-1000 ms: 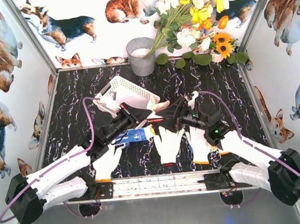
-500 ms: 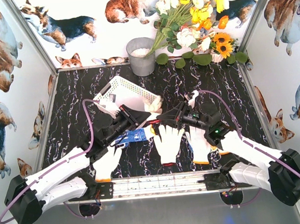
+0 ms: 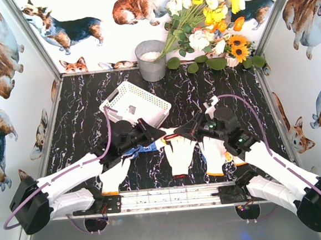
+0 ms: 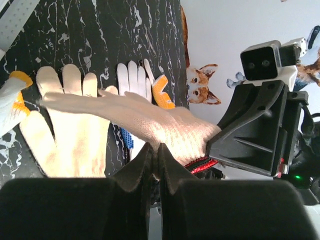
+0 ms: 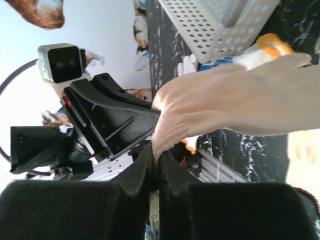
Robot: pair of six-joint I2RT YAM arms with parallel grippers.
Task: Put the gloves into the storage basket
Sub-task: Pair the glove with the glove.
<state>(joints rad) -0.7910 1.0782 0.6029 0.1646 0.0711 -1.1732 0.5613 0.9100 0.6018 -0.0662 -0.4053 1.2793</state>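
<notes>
Your left gripper point(image 4: 155, 151) and right gripper point(image 5: 155, 154) are both pinching the same cream glove point(image 4: 150, 117). It hangs between them above the counter point(image 3: 82, 120), just in front of the storage basket point(image 3: 143, 97). The other gloves point(image 3: 181, 153) lie flat on the counter below.

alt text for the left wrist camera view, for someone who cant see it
The left gripper, shut, pinches a cream glove near its red-trimmed cuff, while the right gripper grips the same cuff beside it. The glove stretches above more gloves lying flat on the black marble table.
</notes>
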